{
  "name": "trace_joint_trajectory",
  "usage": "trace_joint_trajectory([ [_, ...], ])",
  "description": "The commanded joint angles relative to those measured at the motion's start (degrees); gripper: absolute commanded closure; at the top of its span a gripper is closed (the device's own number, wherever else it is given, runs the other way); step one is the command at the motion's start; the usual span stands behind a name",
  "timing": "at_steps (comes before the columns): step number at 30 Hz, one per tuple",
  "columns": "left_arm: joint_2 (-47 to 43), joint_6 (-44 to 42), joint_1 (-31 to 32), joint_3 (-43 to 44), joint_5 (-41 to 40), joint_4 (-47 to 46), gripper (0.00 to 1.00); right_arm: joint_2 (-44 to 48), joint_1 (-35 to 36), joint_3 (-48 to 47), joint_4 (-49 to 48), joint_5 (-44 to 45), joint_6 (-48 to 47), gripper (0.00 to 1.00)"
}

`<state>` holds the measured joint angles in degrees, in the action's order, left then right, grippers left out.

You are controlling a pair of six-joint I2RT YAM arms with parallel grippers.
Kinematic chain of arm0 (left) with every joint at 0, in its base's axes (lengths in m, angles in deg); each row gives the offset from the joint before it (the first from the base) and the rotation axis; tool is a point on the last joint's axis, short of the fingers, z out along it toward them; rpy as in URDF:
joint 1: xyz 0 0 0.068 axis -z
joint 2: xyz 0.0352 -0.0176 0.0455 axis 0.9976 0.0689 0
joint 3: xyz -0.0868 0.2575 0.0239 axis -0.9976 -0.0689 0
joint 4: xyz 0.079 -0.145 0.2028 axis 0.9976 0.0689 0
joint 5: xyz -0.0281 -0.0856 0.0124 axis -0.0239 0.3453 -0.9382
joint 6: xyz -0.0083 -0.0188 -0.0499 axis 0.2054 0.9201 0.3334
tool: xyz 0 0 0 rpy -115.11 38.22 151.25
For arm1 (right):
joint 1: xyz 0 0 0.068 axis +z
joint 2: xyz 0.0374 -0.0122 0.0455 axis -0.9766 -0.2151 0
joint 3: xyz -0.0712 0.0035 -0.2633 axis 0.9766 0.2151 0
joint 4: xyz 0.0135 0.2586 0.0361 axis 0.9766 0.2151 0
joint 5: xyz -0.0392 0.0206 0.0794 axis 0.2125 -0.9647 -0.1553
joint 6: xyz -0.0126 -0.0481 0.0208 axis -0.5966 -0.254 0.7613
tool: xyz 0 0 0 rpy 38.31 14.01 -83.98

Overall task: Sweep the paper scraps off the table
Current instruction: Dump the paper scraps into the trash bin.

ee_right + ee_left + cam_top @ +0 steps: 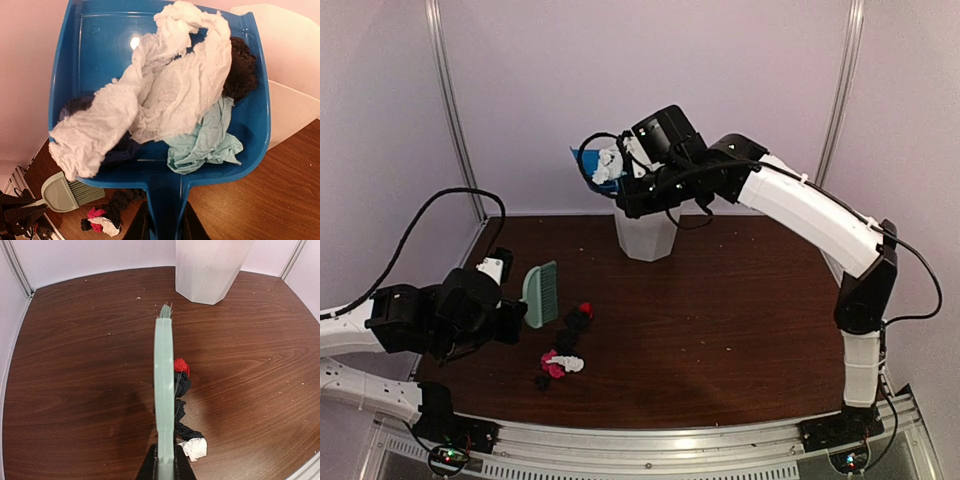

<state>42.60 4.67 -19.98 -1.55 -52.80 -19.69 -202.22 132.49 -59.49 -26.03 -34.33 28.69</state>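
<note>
While the right gripper (161, 222) clamps a dustpan (100, 45) of paper scraps (170, 90) near the far bin (645, 238), the left gripper (165, 467) clamps the brush (164, 370).

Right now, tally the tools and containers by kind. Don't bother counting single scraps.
Brush: 1
Dustpan: 1
White bin: 1
Total: 3
Paper scraps lie loose on the table, and more fill the dustpan. They are too tangled to count singly.
</note>
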Motion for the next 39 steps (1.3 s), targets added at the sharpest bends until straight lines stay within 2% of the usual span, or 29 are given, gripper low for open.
trace_joint_trajectory([
  [1,-0.6,1.0,0.2,-0.5,-0.1,-1.6,1.0,-3.0,-3.7,-5.2,1.0,-4.9,-1.3,1.0],
  [11,-0.9,1.4,0.2,-0.8,-0.3,-1.6,1.0,-7.7,-10.9,-11.4,-2.8,-15.1,-0.4,1.0],
  [18,-0.2,1.8,0.2,-0.9,-0.8,-1.6,1.0,-9.5,-14.5,-11.8,-7.0,-21.0,1.6,1.0],
  [39,-0.7,1.9,0.2,-1.1,-0.8,-1.6,1.0,-11.3,-21.0,-10.8,-23.8,-41.7,18.8,1.0],
])
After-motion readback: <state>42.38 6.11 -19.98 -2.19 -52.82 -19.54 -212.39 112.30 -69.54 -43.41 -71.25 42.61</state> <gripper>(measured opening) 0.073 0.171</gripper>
